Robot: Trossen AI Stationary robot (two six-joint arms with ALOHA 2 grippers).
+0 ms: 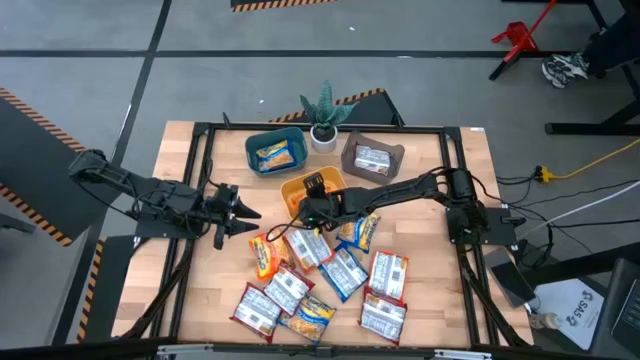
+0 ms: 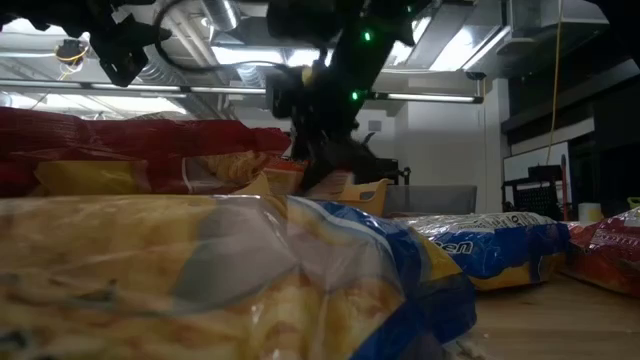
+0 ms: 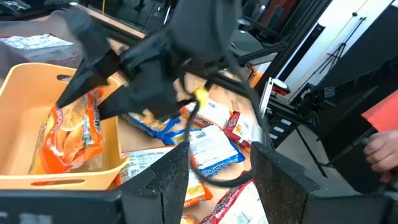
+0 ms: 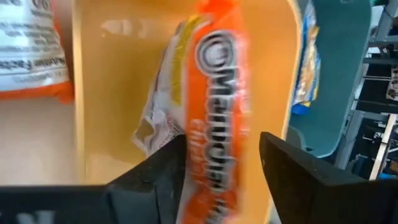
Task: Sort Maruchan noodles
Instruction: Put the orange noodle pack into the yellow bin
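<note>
Drop step: right pincer [image 4: 221, 158] over orange bin [image 4: 124, 93], fingers apart, orange packet [image 4: 217, 99] released into it. Next – lift clear, pick from pile beside bin. Left pincer [image 1: 240, 212] open, idle.

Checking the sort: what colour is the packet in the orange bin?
Orange packet, clearest in the right wrist view.

Grey floor [image 1: 90, 40] with hazard-stripe tape [image 1: 30, 108], red stand [image 1: 517, 40], ceiling light strips [image 2: 230, 55], wooden surface [image 1: 430, 310].
</note>
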